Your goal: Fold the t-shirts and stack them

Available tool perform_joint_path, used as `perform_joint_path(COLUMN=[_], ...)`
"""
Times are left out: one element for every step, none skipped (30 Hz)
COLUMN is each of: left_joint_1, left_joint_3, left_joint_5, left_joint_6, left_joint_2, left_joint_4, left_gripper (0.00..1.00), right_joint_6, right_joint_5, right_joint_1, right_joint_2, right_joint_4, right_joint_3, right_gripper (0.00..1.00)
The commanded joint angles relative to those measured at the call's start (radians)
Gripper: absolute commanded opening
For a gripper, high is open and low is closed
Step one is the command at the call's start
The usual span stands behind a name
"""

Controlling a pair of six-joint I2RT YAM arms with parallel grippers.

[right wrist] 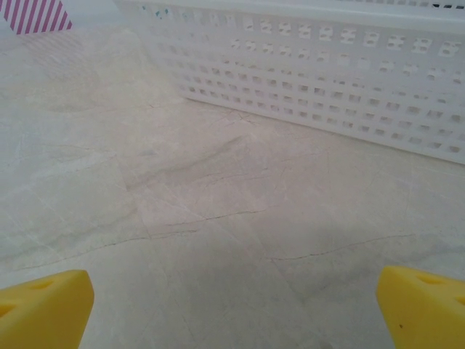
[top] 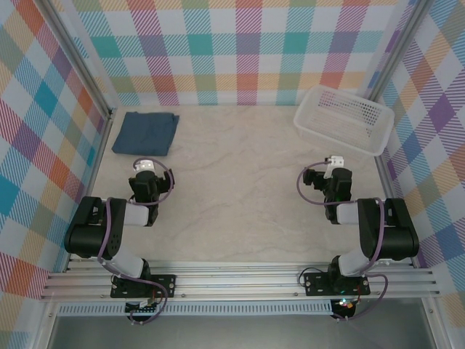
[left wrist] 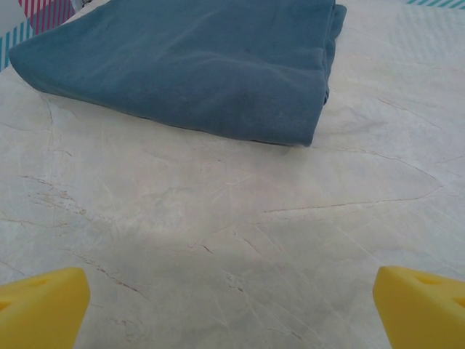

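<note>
T-shirt (top: 145, 132) just beyond left end effector (top: 146, 164)

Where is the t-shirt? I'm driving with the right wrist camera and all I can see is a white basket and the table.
Observer: The t-shirt lies in the far left corner of the table, across from your basket on the far right.
Operator: Is it folded up?
Observer: Yes, it lies flat as a folded rectangle on the table.
Operator: Is the other pincer holding it?
Observer: No. The left pincer is open and empty, short of the t-shirt's near edge and not touching it.
</note>
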Motion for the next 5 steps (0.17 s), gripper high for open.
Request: perform_joint_path(left_joint_1=[-0.007, -0.007, -0.007, -0.008, -0.008], left_joint_3=[0.002, 0.003, 0.002, 0.002, 0.003], left_joint_5=[0.003, 0.003, 0.003, 0.002, 0.003], left_joint_6=[0.018, 0.017, 0.017, 0.017, 0.017], left_joint_2=[-0.010, -0.011, -0.011, -0.010, -0.011], left_joint_4=[0.030, 0.030, 0.030, 0.030, 0.030], left_gripper=[1.00, 1.00, 1.00, 1.00, 1.00], right_joint_6=[-0.019, -0.020, -0.019, -0.020, -0.021], right_joint_5=[-0.038, -0.039, -0.039, -0.040, -0.041], right_joint_1=[0.006, 0.005, 0.005, 0.004, 0.005], right_joint_2=[0.008, 0.008, 0.009, 0.007, 0.005], right_joint_4=[0.010, 0.008, 0.013, 0.015, 0.021], right_joint_3=[0.033, 0.032, 0.031, 0.030, 0.025], right_gripper=[1.00, 1.00, 1.00, 1.00, 1.00])
